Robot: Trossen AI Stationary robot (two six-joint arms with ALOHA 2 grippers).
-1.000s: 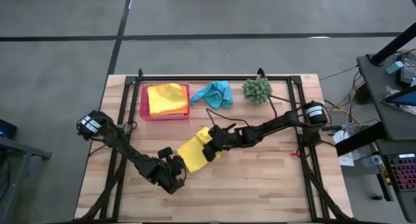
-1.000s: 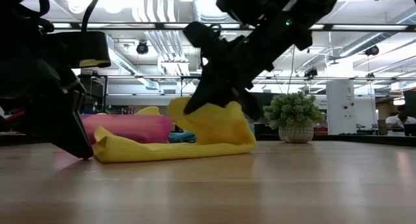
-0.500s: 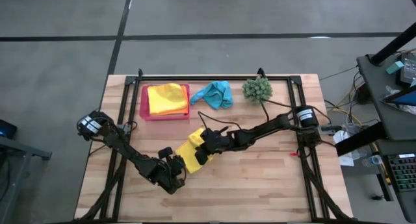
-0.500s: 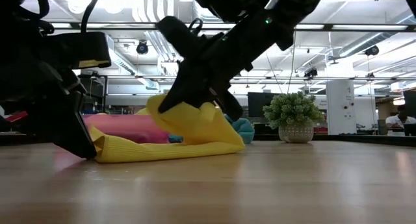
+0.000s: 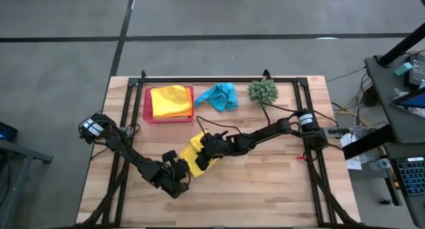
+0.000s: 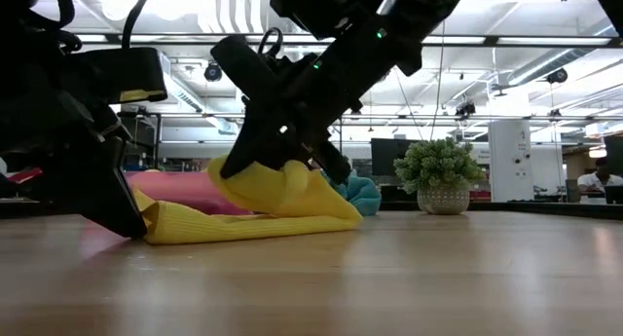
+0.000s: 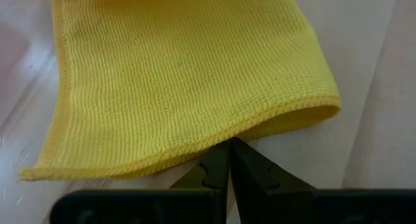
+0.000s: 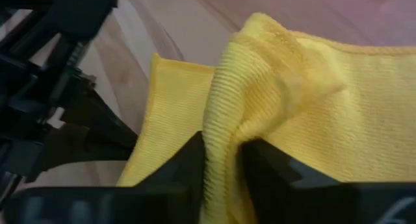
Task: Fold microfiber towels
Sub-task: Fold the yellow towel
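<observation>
Two dark robot arms work a yellow towel (image 5: 194,154) near the middle of a wooden counter (image 5: 265,189), seen from above. The right pincer (image 5: 202,161) reaches in from the counter's right side and pinches a raised fold of the yellow towel between its fingers (image 8: 266,169); the right wrist view shows the cloth bunched and standing up in the gap between them. From counter height, that lifted part of the towel (image 6: 282,185) humps over the flat lower layer, which lies on the wood. The left pincer (image 5: 178,178), low at the counter's front left, is pressed together at the towel's near hem; the left wrist view shows its fingertips (image 7: 221,169) meeting right at the stitched edge of the yellow cloth (image 7: 182,74), though whether they grip the hem or only touch it cannot be told. Toward the back of the counter, a pink tray (image 5: 147,113) holds a stack of folded cloths, yellow on top (image 5: 169,98) with an orange edge (image 5: 176,113) showing beneath. Just beside the tray lies a crumpled turquoise towel (image 5: 219,96), and near it stands a spiky green plant ball (image 5: 263,91). A black metal frame (image 5: 219,79) borders the work area.
</observation>
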